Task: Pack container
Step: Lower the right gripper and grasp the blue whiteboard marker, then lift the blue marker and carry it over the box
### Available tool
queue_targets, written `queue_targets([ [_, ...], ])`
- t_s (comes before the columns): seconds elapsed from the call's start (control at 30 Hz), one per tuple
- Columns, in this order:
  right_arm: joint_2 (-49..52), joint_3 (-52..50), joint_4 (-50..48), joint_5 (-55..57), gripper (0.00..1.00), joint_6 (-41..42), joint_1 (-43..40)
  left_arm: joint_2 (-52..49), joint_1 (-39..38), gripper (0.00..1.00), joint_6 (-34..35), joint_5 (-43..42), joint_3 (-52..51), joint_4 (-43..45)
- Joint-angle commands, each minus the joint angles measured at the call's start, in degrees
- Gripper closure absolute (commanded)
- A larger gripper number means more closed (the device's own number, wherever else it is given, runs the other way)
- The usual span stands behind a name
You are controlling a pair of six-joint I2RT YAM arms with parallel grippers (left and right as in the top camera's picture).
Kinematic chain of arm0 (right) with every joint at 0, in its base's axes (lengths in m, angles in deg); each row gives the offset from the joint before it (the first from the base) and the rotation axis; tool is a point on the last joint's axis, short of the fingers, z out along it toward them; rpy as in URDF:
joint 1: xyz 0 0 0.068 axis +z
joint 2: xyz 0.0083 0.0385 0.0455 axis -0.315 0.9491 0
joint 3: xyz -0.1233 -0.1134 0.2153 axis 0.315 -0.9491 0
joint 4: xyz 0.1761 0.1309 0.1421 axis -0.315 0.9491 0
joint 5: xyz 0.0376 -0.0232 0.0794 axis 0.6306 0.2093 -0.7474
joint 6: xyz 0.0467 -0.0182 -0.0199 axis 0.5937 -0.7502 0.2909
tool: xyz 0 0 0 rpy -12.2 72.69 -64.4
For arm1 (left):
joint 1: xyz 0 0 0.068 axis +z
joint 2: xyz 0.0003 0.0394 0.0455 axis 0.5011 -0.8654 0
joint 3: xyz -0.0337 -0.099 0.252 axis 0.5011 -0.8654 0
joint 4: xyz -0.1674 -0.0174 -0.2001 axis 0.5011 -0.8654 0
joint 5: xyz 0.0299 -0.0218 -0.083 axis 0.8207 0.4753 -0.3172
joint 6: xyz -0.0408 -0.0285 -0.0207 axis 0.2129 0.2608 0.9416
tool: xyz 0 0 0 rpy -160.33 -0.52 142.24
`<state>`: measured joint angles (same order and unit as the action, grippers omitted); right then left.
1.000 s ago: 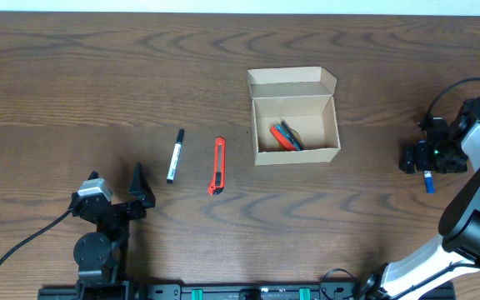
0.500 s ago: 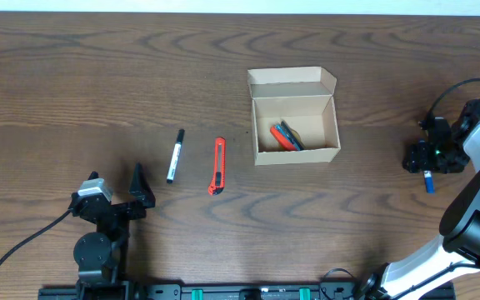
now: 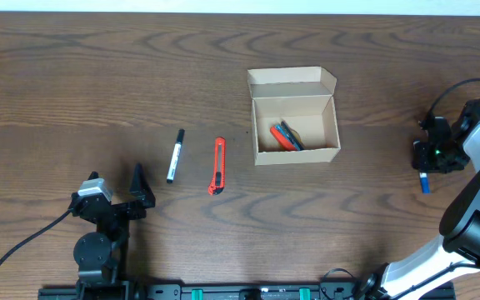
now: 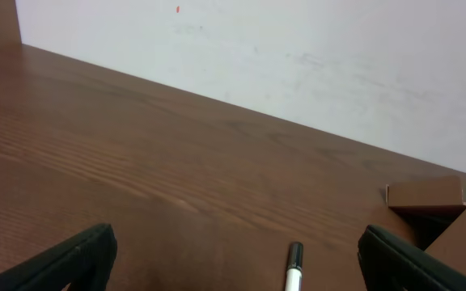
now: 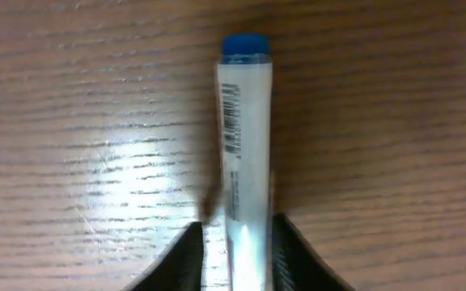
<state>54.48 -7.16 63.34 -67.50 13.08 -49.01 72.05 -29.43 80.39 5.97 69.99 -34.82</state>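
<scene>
1. Right gripper [image 5: 237, 228]: we record its two fingers pressed against either side of a white marker with a blue cap [image 5: 245, 121]. This marker lies flat on the table [image 3: 98, 75], near the right edge.
2. Left gripper [image 4: 233, 255]: jaws spread wide with nothing between them, held well above the table at the near left.
3. Black-capped marker [image 3: 174, 156]: lies on the table just ahead of the left gripper, apart from it.
4. Red utility knife [image 3: 217, 166]: lies just beside the black-capped marker on its right, roughly parallel, not touching.
5. Container [image 3: 298, 156]: stands open right of centre, well apart from both grippers, its flap lid [image 3: 292, 79] folded back.
6. Contents [image 3: 286, 136]: we note a red item and a darker one lying slanted on the container's floor. We cannot tell what they are.
</scene>
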Motion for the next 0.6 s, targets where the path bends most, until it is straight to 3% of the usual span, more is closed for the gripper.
queue_targets([
  [0.0,-0.2,-0.4,-0.2,-0.7,0.94,0.1,-0.5,0.3,0.1,0.05,-1.2,1.5,-1.1,-2.4],
  [0.03,-0.2,-0.4,-0.3,-0.7,0.99,0.1,-0.5,0.3,0.1,0.05,-1.2,1.5,-1.1,-2.4],
  [0.33,-0.2,-0.4,-1.2,-2.4,0.99,0.8,-0.5,0.3,0.1,0.05,-1.2,1.5,-1.1,-2.4],
  [0.57,-0.3,0.6,-2.6,-11.8,0.99,3.6,1.2,0.3,0.1,0.05,-1.2,1.5,-1.1,-2.4],
])
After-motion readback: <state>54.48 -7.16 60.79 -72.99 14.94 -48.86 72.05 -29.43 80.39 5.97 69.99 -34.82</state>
